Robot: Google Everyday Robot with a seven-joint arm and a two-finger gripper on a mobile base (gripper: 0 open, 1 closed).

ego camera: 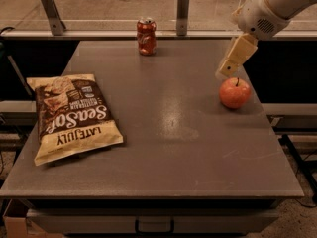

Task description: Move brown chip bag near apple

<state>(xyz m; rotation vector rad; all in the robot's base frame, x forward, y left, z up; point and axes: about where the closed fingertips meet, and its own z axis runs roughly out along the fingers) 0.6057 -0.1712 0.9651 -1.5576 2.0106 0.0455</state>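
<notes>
Single-arm rig at a grey table [173,152]. The gripper [229,66] hangs at the right side, just above and slightly beyond the apple [235,92], carrying nothing; whether it is parted or closed cannot be told. The brown chip bag [74,115] lies flat at the left edge, well apart from both, leftward and somewhat nearer than the gripper. Its long axis runs roughly near to far, with the "LATE JULY" end nearest. Bare tabletop lies between bag and apple, which suggests an unobstructed crossing. A red soda can [146,36] stands upright at the far edge, clear of that line. Metal rail posts [183,11] rise behind the table.
</notes>
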